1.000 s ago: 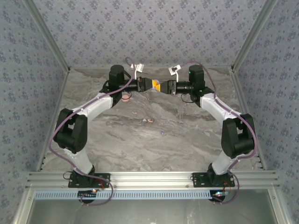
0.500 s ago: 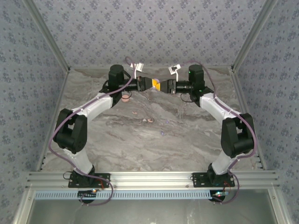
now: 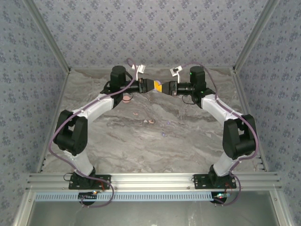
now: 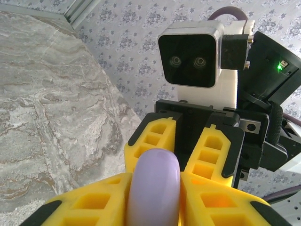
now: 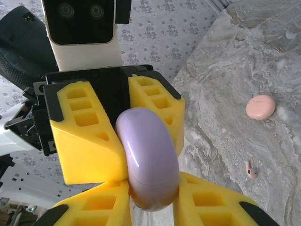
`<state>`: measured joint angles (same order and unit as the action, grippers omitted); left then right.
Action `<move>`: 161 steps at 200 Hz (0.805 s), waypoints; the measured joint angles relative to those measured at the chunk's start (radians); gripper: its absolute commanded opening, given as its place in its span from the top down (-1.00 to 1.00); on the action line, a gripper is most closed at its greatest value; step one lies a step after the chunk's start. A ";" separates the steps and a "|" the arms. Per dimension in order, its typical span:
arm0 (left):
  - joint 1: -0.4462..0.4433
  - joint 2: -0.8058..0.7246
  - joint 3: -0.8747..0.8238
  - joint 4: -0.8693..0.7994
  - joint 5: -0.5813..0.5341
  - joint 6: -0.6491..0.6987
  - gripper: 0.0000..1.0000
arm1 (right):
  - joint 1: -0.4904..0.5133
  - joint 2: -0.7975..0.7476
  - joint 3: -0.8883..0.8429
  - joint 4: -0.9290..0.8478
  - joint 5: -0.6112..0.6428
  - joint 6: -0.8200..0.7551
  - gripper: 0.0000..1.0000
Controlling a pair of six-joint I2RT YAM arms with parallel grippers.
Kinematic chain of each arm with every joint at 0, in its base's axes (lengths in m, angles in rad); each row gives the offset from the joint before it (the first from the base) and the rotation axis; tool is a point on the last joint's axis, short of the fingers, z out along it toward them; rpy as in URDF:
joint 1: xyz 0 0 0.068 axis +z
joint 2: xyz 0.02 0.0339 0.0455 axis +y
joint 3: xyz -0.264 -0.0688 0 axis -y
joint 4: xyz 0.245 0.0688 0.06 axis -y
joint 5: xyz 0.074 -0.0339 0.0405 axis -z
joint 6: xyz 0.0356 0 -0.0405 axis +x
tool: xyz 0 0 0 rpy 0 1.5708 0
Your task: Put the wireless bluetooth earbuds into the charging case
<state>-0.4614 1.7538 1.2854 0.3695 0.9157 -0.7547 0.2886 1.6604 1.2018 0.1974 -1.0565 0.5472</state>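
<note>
Fingers of the right gripper clamp the lilac case above the table's far edge; left gripper seemingly clamps it too.

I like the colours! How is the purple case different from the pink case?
The purple charging case is lilac; the pink charging case is pale pink. The purple one is held up in the air between the left tool and the right tool; the pink one lies on the marble table. The purple one stands on edge; the pink one lies flat. Both are smooth, rounded and closed.
</note>
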 measured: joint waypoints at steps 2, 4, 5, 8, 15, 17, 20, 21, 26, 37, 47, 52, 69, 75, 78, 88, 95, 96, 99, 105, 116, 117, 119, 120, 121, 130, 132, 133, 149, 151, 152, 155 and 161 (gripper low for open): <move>0.000 0.000 0.000 -0.001 -0.001 0.000 0.34 | 0.000 0.000 0.000 -0.002 0.002 -0.002 0.48; 0.000 0.000 0.000 -0.003 -0.003 0.000 0.34 | 0.000 0.000 0.000 -0.004 0.003 -0.004 0.48; 0.000 0.000 0.000 -0.005 -0.003 0.000 0.34 | 0.000 0.000 0.000 -0.004 0.004 -0.005 0.48; -0.001 0.000 0.000 -0.006 -0.005 0.001 0.34 | 0.000 0.000 0.000 -0.007 0.006 -0.007 0.48; -0.002 0.000 0.000 -0.012 -0.009 0.003 0.33 | 0.000 0.000 0.000 -0.013 0.010 -0.014 0.48; -0.002 0.000 0.000 -0.012 -0.010 0.003 0.33 | 0.000 0.000 0.000 -0.014 0.011 -0.016 0.48; -0.002 0.000 0.000 -0.015 -0.012 0.003 0.32 | -0.001 0.000 -0.001 -0.017 0.013 -0.017 0.48; -0.003 0.000 0.000 -0.016 -0.013 0.003 0.32 | -0.001 0.000 -0.001 -0.018 0.013 -0.017 0.48; -0.003 0.000 0.000 -0.020 -0.015 0.004 0.31 | -0.001 0.000 -0.001 -0.023 0.014 -0.021 0.47; -0.004 0.000 0.000 -0.029 -0.018 0.005 0.30 | -0.001 -0.002 -0.001 -0.037 0.021 -0.029 0.48; -0.004 0.000 0.000 -0.032 -0.019 0.006 0.30 | -0.001 -0.004 -0.001 -0.045 0.024 -0.034 0.47; -0.004 0.000 0.000 -0.034 -0.019 0.006 0.30 | -0.001 -0.004 -0.001 -0.047 0.025 -0.037 0.47; -0.005 -0.001 0.000 -0.038 -0.022 0.006 0.30 | -0.001 -0.007 -0.001 -0.054 0.029 -0.043 0.47; -0.005 -0.002 0.000 -0.038 -0.023 0.006 0.30 | -0.001 -0.008 -0.001 -0.056 0.031 -0.043 0.47; -0.005 -0.003 0.000 -0.038 -0.023 0.006 0.31 | -0.001 -0.008 -0.001 -0.056 0.031 -0.043 0.47; -0.005 -0.006 0.000 -0.042 -0.026 0.006 0.32 | -0.001 -0.011 -0.001 -0.057 0.032 -0.047 0.47; -0.005 -0.009 0.000 -0.045 -0.026 0.006 0.31 | -0.001 -0.013 -0.001 -0.058 0.032 -0.047 0.47; -0.005 -0.009 0.000 -0.046 -0.026 0.006 0.31 | -0.001 -0.013 -0.001 -0.058 0.032 -0.047 0.47; -0.005 -0.010 0.000 -0.047 -0.026 0.006 0.31 | -0.001 -0.014 -0.001 -0.059 0.032 -0.047 0.47; -0.005 -0.011 0.000 -0.050 -0.026 0.006 0.31 | -0.001 -0.015 -0.001 -0.060 0.034 -0.048 0.47; -0.005 -0.013 0.000 -0.054 -0.027 0.007 0.30 | -0.001 -0.018 -0.001 -0.060 0.039 -0.050 0.47; -0.005 -0.013 0.000 -0.054 -0.027 0.007 0.30 | -0.001 -0.018 -0.001 -0.060 0.039 -0.050 0.47; -0.005 -0.013 0.000 -0.054 -0.027 0.007 0.30 | -0.001 -0.018 -0.001 -0.060 0.040 -0.050 0.47; -0.005 -0.013 0.000 -0.054 -0.027 0.007 0.29 | -0.001 -0.018 -0.001 -0.060 0.040 -0.050 0.47; -0.005 -0.013 0.000 -0.054 -0.027 0.007 0.29 | -0.001 -0.018 -0.001 -0.060 0.040 -0.050 0.47; -0.005 -0.013 0.000 -0.056 -0.029 0.007 0.29 | -0.002 -0.018 -0.001 -0.062 0.044 -0.050 0.46; -0.005 -0.013 0.000 -0.056 -0.029 0.007 0.29 | -0.002 -0.018 -0.001 -0.063 0.045 -0.050 0.46; -0.005 -0.013 0.000 -0.056 -0.030 0.007 0.29 | -0.002 -0.018 -0.001 -0.063 0.045 -0.050 0.46; -0.005 -0.013 0.000 -0.060 -0.031 0.010 0.31 | -0.003 -0.018 -0.001 -0.067 0.047 -0.051 0.46; -0.005 -0.013 0.000 -0.060 -0.031 0.010 0.33 | -0.003 -0.018 -0.001 -0.067 0.047 -0.051 0.46; -0.005 -0.013 0.000 -0.060 -0.031 0.010 0.33 | -0.003 -0.018 -0.001 -0.067 0.047 -0.050 0.46; -0.005 -0.013 0.000 -0.060 -0.031 0.010 0.35 | -0.003 -0.018 -0.001 -0.067 0.047 -0.051 0.46; -0.005 -0.013 0.000 -0.060 -0.034 0.011 0.39 | -0.003 -0.018 -0.001 -0.067 0.047 -0.050 0.46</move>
<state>-0.4660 1.7409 1.2854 0.3092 0.8822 -0.7433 0.2859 1.6424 1.2011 0.1303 -1.0096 0.4969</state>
